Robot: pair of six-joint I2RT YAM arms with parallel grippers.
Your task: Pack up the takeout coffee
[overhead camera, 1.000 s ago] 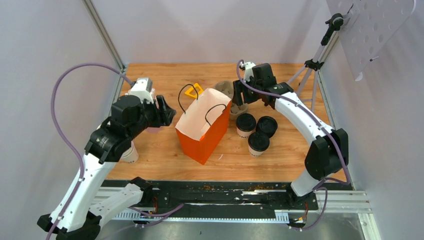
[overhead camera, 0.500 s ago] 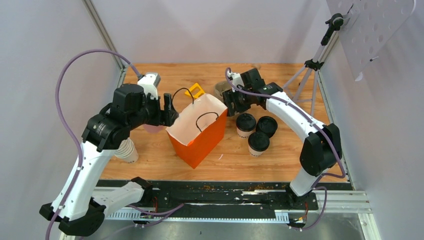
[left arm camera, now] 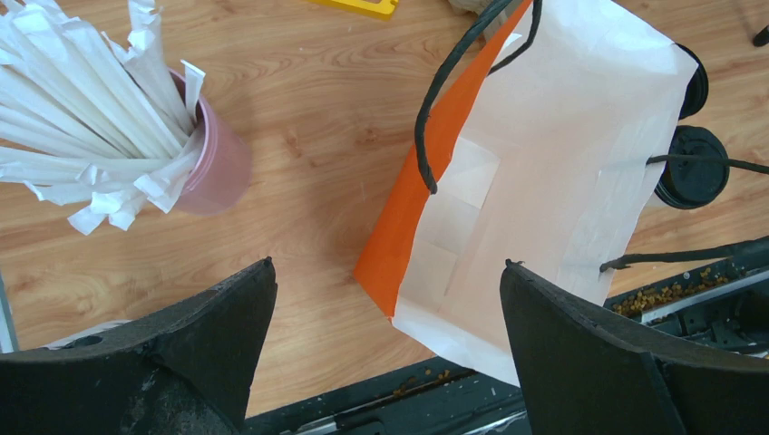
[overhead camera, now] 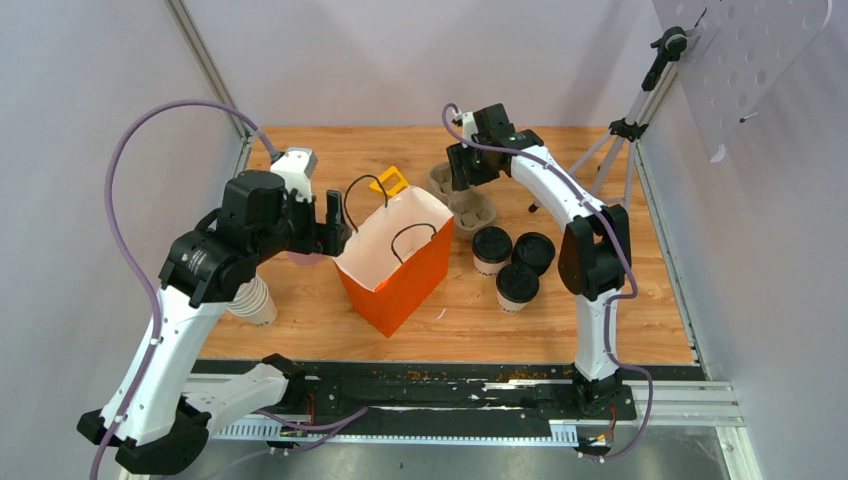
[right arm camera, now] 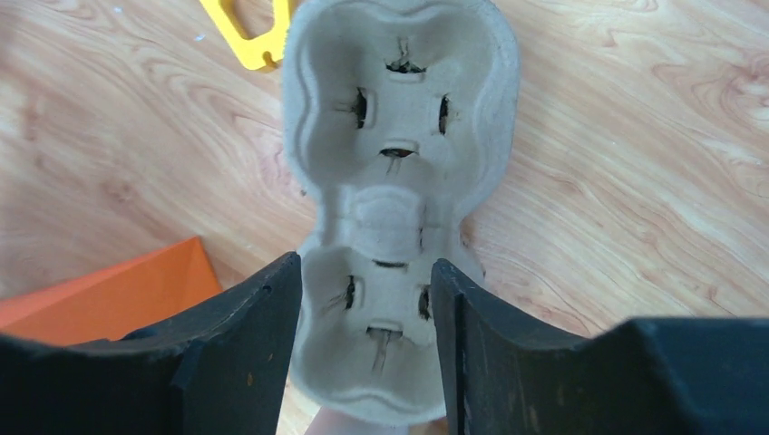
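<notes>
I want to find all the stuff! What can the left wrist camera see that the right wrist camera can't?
Only the left wrist: a pink cup of wrapped straws and two black-lidded coffee cups. Both: the pulp cup carrier, the orange paper bag, a yellow thing and the wooden table.

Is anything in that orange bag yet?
Empty: the bag stands open, only white lining inside; the lidded cups sit beside it.
</notes>
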